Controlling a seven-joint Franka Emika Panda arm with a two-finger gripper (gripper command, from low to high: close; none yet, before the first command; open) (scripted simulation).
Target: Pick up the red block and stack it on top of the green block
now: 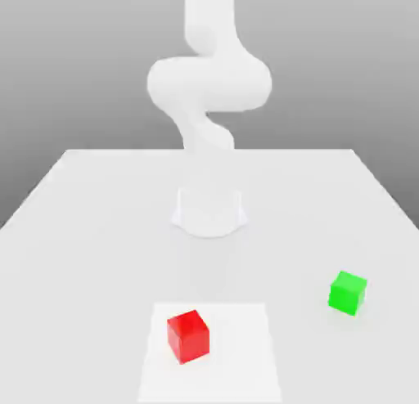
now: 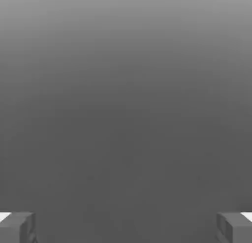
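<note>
A red block [image 1: 188, 335] rests on the white table near its front edge, on a slightly brighter square patch [image 1: 245, 370]. A green block [image 1: 348, 293] stands apart from it, toward the exterior view's right and a little farther back. In the hand view my gripper [image 2: 126, 228] is open, its two grey fingertips [image 2: 17, 228] spread wide with nothing between them and plain grey background beyond. The white arm [image 1: 209, 79] rises from its base and leaves the exterior view at the top.
The arm's round base [image 1: 209, 212] sits at the middle of the white table [image 1: 82, 231], behind both blocks. The table's edges run along the back and both sides.
</note>
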